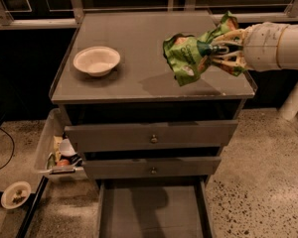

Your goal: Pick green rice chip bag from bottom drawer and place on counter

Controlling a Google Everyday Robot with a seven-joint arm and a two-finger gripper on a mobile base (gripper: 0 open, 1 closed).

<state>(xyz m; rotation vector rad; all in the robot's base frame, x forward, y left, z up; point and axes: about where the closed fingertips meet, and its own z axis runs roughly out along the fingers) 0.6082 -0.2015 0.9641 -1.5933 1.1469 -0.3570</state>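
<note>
My gripper (212,51) comes in from the right on a white arm and is shut on the green rice chip bag (186,57). The crumpled bag hangs in the air above the right half of the counter (139,33) and casts a shadow on it. The bottom drawer (151,212) stands pulled out at the foot of the cabinet, with a bare grey floor.
A white bowl (96,60) sits on the left of the counter. Two knobbed drawers (151,139) are partly open below the top. A clear bin of small items (57,155) stands to the left of the cabinet, and a small dish (16,194) lies on the floor.
</note>
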